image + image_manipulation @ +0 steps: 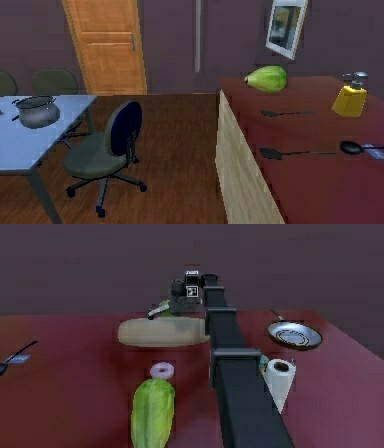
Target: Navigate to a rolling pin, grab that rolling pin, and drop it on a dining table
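A long pale beige thing with rounded ends lies on the dark red countertop in the arm side view. The dark arm reaches out over the counter. At its far end the gripper sits at the top edge of that beige thing. I cannot tell whether it touches the thing or holds anything. In the forward view a light blue-grey table stands at the left, with a grey pot on it.
On the counter near the arm lie a green lettuce, a small pale ring, a paper towel roll, a pan and a dark utensil. Ahead are an office chair, a wooden door and a yellow bottle.
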### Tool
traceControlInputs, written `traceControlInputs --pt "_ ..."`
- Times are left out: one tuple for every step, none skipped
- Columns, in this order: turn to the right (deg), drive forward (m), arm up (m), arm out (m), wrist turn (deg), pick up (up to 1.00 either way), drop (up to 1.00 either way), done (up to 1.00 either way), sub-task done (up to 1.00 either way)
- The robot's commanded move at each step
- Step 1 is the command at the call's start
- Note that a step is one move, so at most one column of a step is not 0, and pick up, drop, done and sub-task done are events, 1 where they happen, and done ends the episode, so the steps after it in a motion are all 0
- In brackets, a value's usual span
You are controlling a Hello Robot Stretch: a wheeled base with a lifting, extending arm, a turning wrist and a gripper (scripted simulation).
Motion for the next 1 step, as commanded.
traceControlInputs --pt "0.0 0.0 -0.12 0.0 0.0 0.0 0.0 0.0 0.0"
